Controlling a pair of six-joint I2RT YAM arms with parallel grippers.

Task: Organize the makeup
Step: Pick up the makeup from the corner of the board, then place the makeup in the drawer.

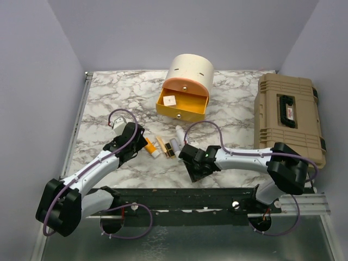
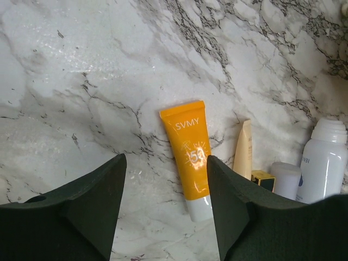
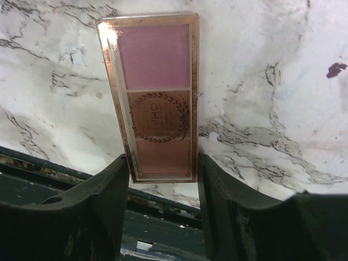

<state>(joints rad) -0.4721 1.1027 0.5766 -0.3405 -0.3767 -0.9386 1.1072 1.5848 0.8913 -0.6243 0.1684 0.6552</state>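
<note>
The right gripper point(image 3: 163, 163) pinches the near end of the stiff, light, probably slick pink palette point(image 3: 155, 92) at its wrist view's centre, while the spread left gripper point(image 2: 166, 160) hovers over the soft orange tube point(image 2: 189, 157), best gripped mid-body.

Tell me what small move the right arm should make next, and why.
Probably close the right gripper firmly on the pink palette before lifting. Its fingers flank the palette's near end with almost no gap, but whether they actually pinch it is unclear, so lifting now might drop it.
</note>
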